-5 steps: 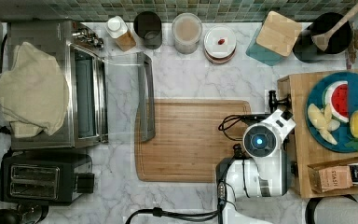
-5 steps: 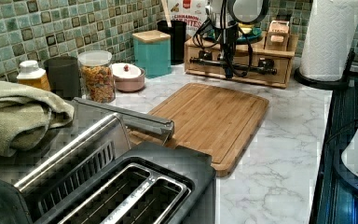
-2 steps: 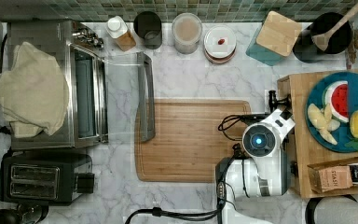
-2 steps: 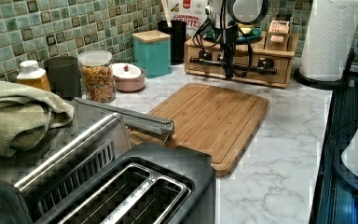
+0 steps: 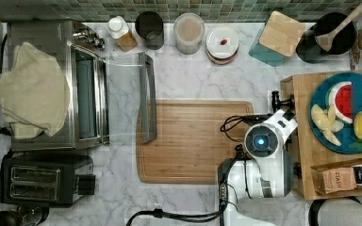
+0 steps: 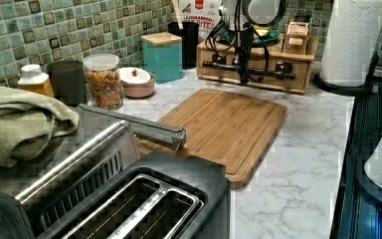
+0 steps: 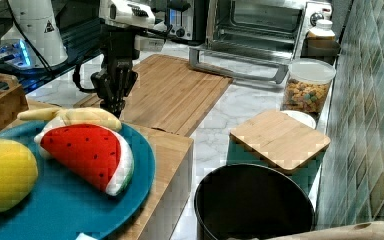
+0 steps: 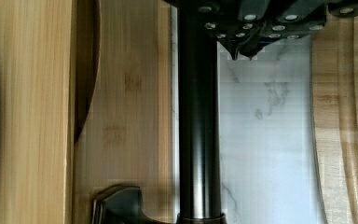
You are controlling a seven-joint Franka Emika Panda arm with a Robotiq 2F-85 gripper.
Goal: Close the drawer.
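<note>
The claw [image 8: 244, 51] stayed pinched narrow, holding nothing, beside the drawer's [image 6: 271, 85] dark handle [image 8: 198, 130]; nothing had shifted.

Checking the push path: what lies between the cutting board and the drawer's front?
In the wrist view: a bare marble counter strip beside the cutting board, then the dark bar handle before the drawer. The tool hangs there.

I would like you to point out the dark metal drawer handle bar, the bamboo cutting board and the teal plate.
dark metal drawer handle bar [image 8: 198, 116], wrist view, middle of the bar
bamboo cutting board [image 5: 188, 141], top view, bare centre
teal plate [image 7: 75, 200], right view, bare front part
</note>
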